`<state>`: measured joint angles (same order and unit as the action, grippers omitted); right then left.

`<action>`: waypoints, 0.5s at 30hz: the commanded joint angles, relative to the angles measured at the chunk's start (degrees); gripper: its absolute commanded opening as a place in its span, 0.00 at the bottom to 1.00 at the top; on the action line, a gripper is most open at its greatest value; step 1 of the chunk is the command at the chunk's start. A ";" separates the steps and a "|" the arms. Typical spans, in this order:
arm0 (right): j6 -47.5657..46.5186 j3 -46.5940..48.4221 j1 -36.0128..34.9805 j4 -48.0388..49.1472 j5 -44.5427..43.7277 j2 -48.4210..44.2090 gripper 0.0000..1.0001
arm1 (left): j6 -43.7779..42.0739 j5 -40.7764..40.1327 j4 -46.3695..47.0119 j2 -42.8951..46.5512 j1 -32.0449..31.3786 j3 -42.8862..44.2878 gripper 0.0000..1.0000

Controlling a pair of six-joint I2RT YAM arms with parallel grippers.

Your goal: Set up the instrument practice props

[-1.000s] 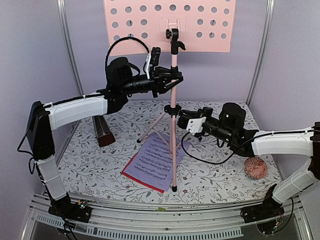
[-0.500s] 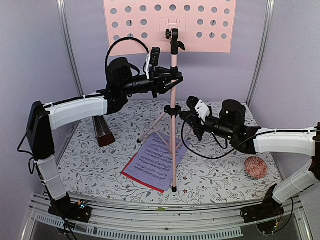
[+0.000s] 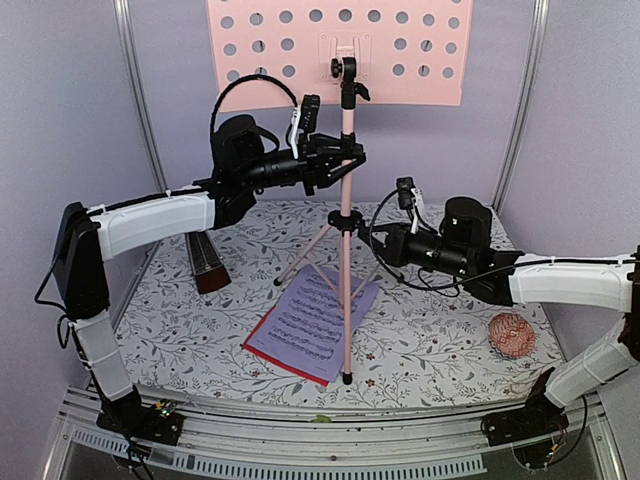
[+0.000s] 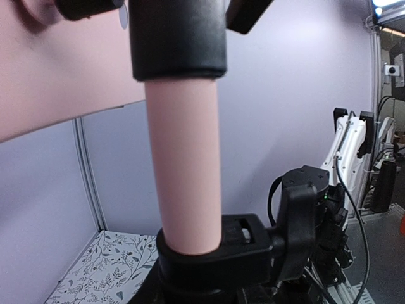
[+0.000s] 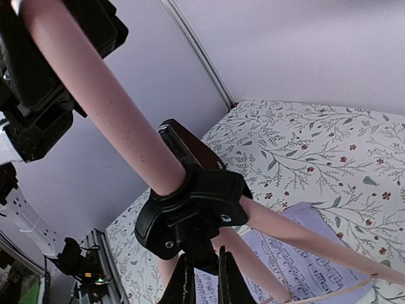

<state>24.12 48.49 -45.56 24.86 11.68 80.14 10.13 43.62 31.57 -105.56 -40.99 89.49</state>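
Stand (image 3: 346,300) is up mid-table, front leg crossing over the sheets (image 3: 305,325), which lie flat beneath. R gripper (image 3: 378,242) is shut on the small black knob, tips just beside the hub (image 3: 345,220). Higher up, L gripper (image 3: 345,160) is clamped on the pole. Desk (image 3: 260,70) sits at the top, far back. Risk: you shove the hub w/ closed tips, a leg skids, and the stand twists in L's hold or tips over. Vs a sec ago: R wrist has rolled over, same spot; L hasn't budged.
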 commanded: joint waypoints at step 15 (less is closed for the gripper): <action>35.01 5.78 1.88 0.45 14.59 -1.57 0.00 | -0.81 -0.83 -1.12 -0.18 -0.22 0.15 0.00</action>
<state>56.90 50.59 -42.94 21.39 20.91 80.09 10.09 43.66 31.57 -105.56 -40.99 89.49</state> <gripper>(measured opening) 0.086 0.220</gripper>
